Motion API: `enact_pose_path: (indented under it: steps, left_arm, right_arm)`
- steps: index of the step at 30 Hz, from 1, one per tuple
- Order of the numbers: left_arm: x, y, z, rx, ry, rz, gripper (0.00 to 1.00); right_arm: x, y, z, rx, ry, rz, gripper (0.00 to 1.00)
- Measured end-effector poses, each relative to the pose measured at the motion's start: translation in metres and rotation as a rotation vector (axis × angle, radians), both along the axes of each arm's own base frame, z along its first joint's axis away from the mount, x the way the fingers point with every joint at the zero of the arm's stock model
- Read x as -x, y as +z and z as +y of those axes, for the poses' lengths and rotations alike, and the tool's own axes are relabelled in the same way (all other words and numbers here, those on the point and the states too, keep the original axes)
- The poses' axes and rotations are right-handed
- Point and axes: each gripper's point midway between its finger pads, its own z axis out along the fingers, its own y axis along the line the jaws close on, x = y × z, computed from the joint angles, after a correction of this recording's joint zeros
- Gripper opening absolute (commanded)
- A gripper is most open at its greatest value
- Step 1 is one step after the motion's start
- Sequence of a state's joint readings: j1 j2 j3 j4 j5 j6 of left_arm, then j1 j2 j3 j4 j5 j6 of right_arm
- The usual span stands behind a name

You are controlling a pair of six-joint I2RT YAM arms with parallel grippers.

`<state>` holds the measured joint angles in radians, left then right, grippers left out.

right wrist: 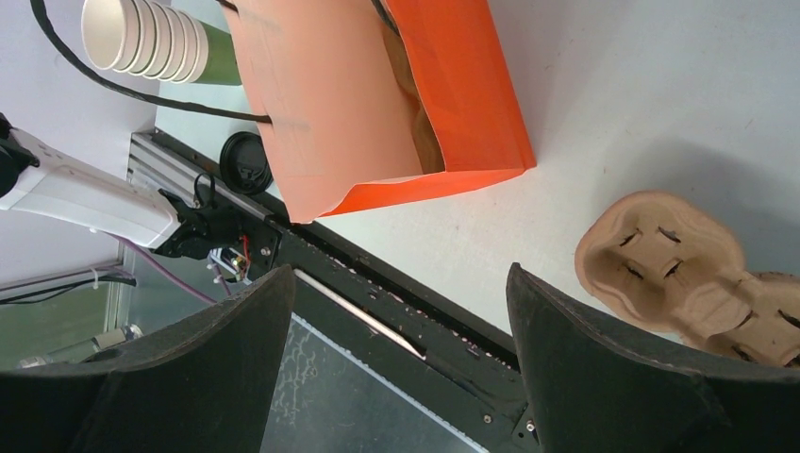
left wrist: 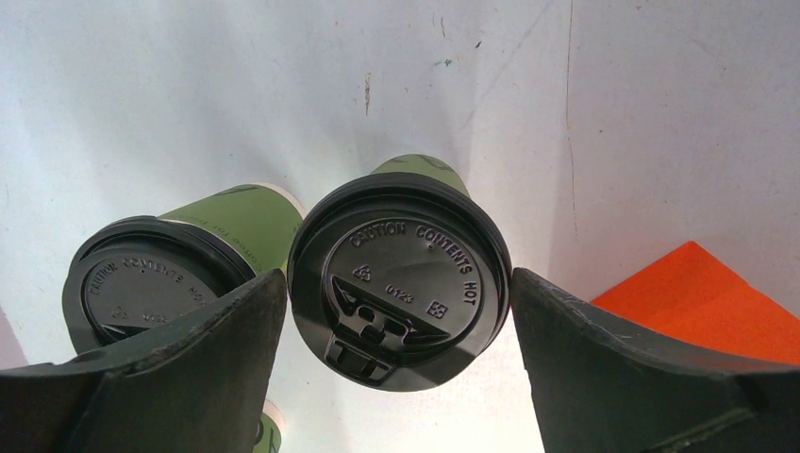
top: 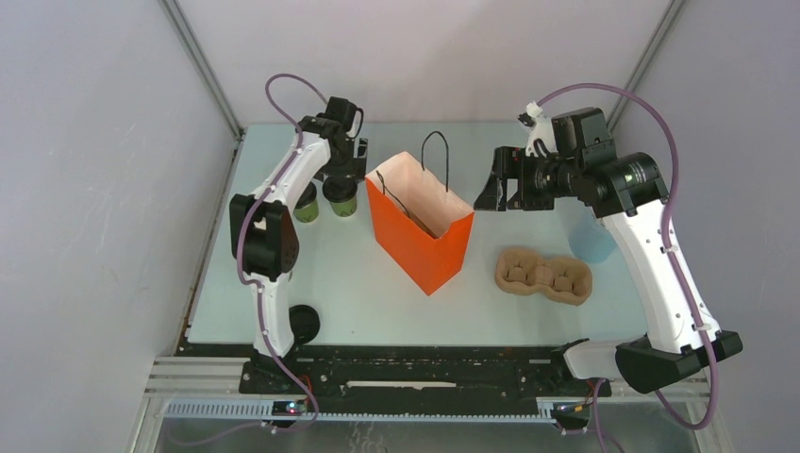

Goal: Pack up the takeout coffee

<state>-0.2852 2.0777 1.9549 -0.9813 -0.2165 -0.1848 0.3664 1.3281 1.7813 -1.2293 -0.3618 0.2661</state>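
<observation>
At the far left corner of the pale table (top: pixel 340 283), two takeout coffees stand side by side, olive-green paper cups with black lids. The left gripper (left wrist: pixel 398 279) hangs right over the one nearer the bag, the inner lidded cup (top: pixel 341 200). Its fingers (left wrist: pixel 189 368) are spread wide, one on each side of the lid, with the tips very close to the rim. I cannot tell whether they actually touch it. The cup's lid reads "CAUTION CONTENTS HOT". The outer lidded cup (left wrist: pixel 156 283) stands just beside it on the left, partly hidden behind the left finger, and the two lids almost meet.

In the middle of the table stands an orange paper bag (top: pixel 420 231), upright, its mouth open and its thin black cord handles sticking up. The right gripper (top: pixel 492 193) hovers near the bag's right edge, its fingers wide apart with nothing between them. A brown moulded-pulp cup carrier (top: pixel 544 276) lies on the table to the right of the bag, apart from it.

Near the left arm's base lies a loose black lid (right wrist: pixel 247 162), and close to it a nested stack of lidless cups (right wrist: pixel 141 42) lies on its side.
</observation>
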Motion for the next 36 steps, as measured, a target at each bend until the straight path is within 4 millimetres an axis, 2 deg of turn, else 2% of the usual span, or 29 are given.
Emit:
enact_pose_path:
  steps: [14,19,24,26,36]
  left_arm:
    - [-0.0001,-0.0029,0.0009,0.008,0.010,0.002,0.92]
    - [-0.0007,-0.0032,0.0005,0.015,0.013,0.001,0.83]
    - [-0.0050,-0.0009,-0.0001,0.024,0.019,-0.021,0.83]
    - [-0.0068,-0.0012,-0.0001,0.027,0.022,-0.032,0.78]
    - [-0.0063,-0.0001,0.0011,0.032,0.028,-0.040,0.71]
  right_arm:
    - [0.0009,-0.0019,0.0007,-0.002,0.005,0.008,0.91]
    - [0.0009,-0.0019,0.0007,-0.002,0.005,0.008,0.91]
    - [0.0007,-0.0019,0.0007,-0.002,0.004,0.008,0.91]
    - [0.0006,-0.0020,0.0005,-0.001,0.003,0.008,0.91]
    - [-0.0001,-0.0022,-0.0002,0.002,-0.004,0.007,0.91]
